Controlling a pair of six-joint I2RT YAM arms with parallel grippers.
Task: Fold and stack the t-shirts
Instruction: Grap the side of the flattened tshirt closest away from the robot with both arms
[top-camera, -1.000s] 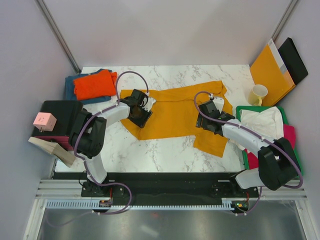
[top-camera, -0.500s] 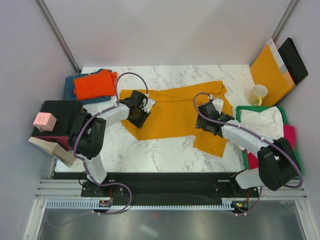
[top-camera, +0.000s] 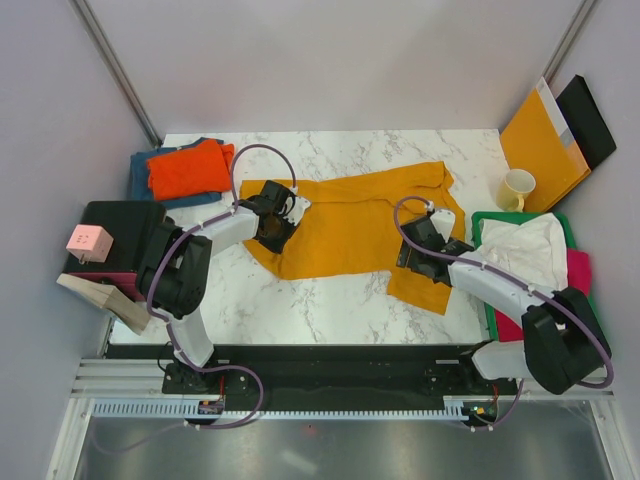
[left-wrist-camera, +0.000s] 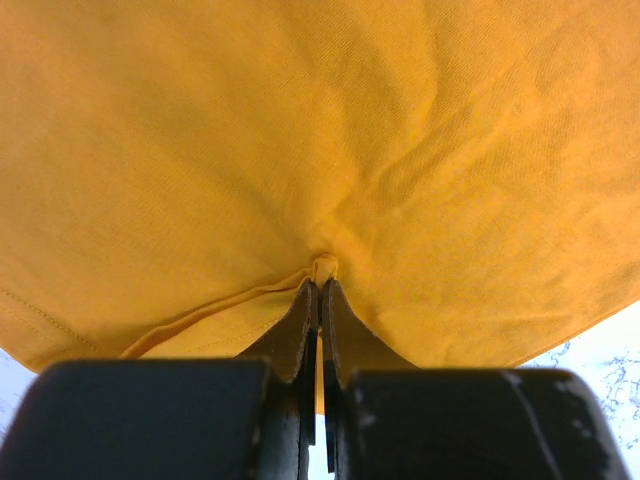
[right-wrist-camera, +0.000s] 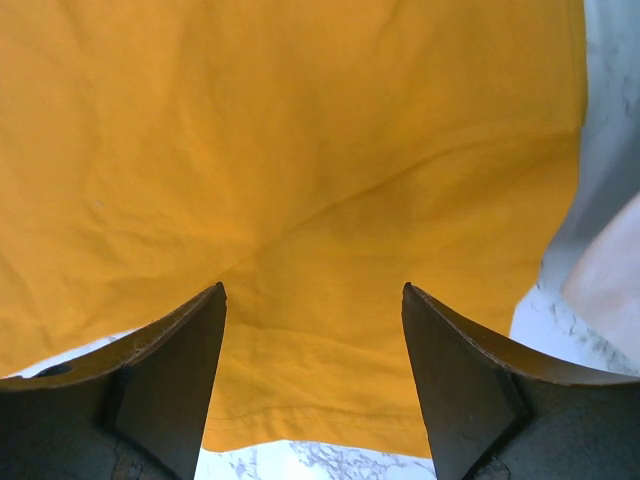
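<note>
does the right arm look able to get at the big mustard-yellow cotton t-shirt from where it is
Probably yes: the right gripper is open directly over the mustard-yellow cotton t-shirt, and nothing else lies on the cloth beneath it.

Marble table (top-camera: 330, 305) carries mustard tee (top-camera: 345, 225), teal tee (top-camera: 140, 176), mug (top-camera: 518, 188), green tray (top-camera: 480, 218).

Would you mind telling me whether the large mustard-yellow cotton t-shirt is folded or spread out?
Spread out: the mustard-yellow t-shirt lies open across the marble table, its edge pinched by the left gripper.
</note>
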